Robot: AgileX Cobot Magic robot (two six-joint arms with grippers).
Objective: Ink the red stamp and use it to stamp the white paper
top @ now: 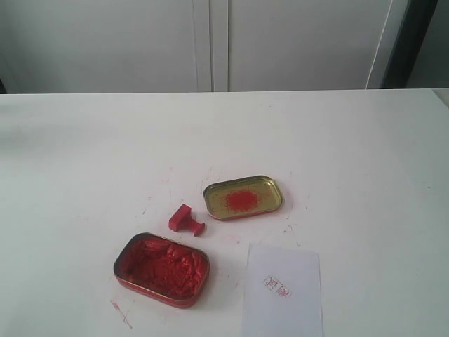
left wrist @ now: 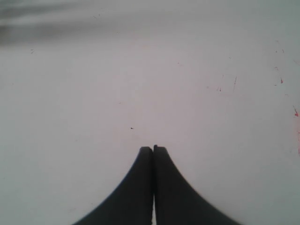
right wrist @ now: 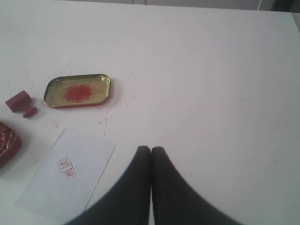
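I note left gripper (left wrist: 153, 149) and right gripper (right wrist: 150, 150) look alike: matte black, smooth, broad-based, curving into narrow blunt ends.

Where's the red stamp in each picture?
Exterior view: the small red plastic stamp sits left of centre, between the red-smeared gold rectangular lid and the rectangular red ink tin.
Left wrist view: not in it.
Right wrist view: stamp between the same lid and tin.
Shared landmark: that lid.

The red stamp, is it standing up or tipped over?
Tipped over: the red stamp lies on its side on the table, knob pointing sideways, not up.
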